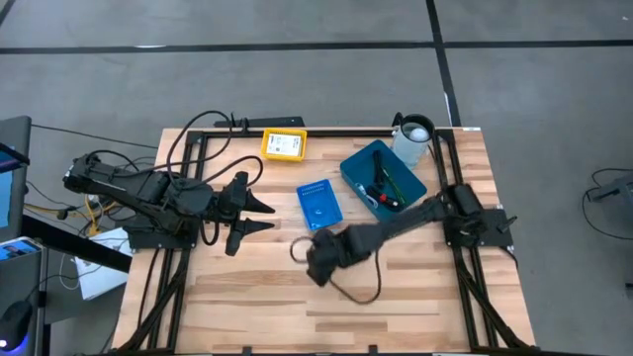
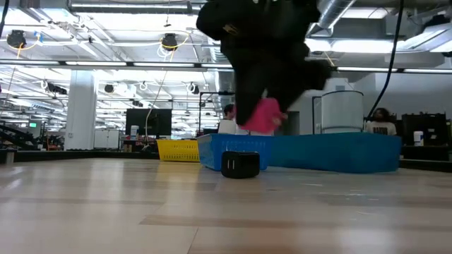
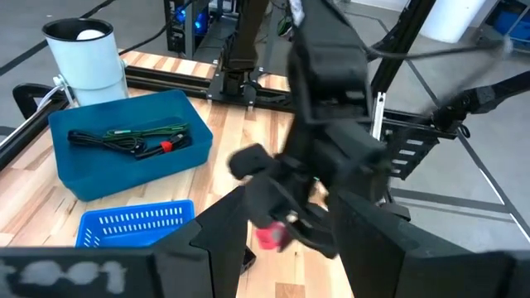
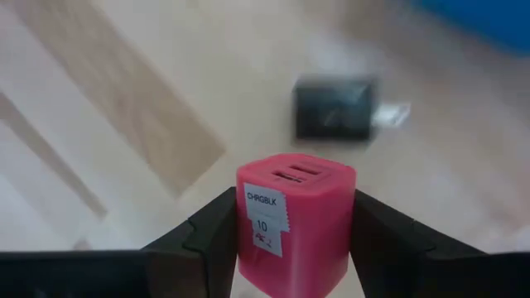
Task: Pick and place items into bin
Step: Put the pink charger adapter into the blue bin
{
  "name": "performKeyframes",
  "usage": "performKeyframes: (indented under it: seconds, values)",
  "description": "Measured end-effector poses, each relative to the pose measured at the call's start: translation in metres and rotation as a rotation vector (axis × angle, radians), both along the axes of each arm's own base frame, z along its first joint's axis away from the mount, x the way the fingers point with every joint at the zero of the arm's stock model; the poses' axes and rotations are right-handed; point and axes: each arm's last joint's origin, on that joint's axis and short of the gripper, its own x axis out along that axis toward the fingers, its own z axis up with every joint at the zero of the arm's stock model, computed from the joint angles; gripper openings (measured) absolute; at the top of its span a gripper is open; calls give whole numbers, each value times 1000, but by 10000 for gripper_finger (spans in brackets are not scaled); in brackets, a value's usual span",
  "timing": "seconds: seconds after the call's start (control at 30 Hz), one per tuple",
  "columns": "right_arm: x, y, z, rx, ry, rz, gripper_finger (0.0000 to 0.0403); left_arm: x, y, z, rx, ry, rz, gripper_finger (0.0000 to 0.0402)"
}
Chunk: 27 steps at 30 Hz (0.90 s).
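I have the right gripper (image 4: 290, 248) out over the middle of the surface (image 1: 415, 307), its jaws closed on a small pink charger block (image 4: 296, 217) — a squat, hard plastic cube with two slots in its top face and a white label reading CHRGBLK. In the low view the block hangs clear of the wood under the dark wrist, so it is lifted, not resting.

I judge it light and rigid: it will not deform, but its smooth moulded sides could slip or twist if the pinch is off centre. The jaws sit on two opposite flat sides, about mid-height, which I think is the right place — flat faces, weight below the grip line. It looks sturdy enough to release from just above the bin.

The blue bin (image 1: 358, 166) lies at roughly one o'clock from the gripper, near the far right corner, already holding green and black cables (image 3: 132, 136) with a red-tipped end. A white cup (image 1: 413, 137) stands just beyond it, so I would keep the swing low and short of that.

A second, black charger block (image 4: 334, 108) lies on the wood near the pink one, apart from it. A blue basket (image 1: 317, 203) and a yellow box (image 1: 284, 144) sit toward eleven and twelve o'clock.

The left gripper (image 1: 259, 217) waits at nine o'clock, jaws partly open and empty.
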Motion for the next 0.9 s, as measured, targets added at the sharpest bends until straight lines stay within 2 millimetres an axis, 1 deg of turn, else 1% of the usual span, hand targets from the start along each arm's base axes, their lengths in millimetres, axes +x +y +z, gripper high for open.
performKeyframes:
  seconds: [0.13,0.27,0.33,0.43,0.53,0.67,0.77,0.9]
  values:
    - [5,-33,18,-52,-46,6,177,0,0,0,0,0,0,158]
    - [9,-67,30,-103,-71,-11,177,0,0,0,-2,0,1,158]
    - [10,-82,33,-115,-75,-16,177,0,0,0,-5,0,2,158]
    - [13,-100,33,-119,-68,-24,179,0,0,0,-5,3,2,158]
    - [14,-114,32,-122,-58,-37,188,0,0,-1,-2,9,2,158]
    - [14,-128,32,-130,-55,-57,192,0,0,-1,-2,9,2,158]
    - [15,-135,32,-141,-62,-56,193,0,0,-1,-2,9,2,158]
    - [17,-139,32,-141,-81,-58,196,-1,0,-2,1,20,2,158]
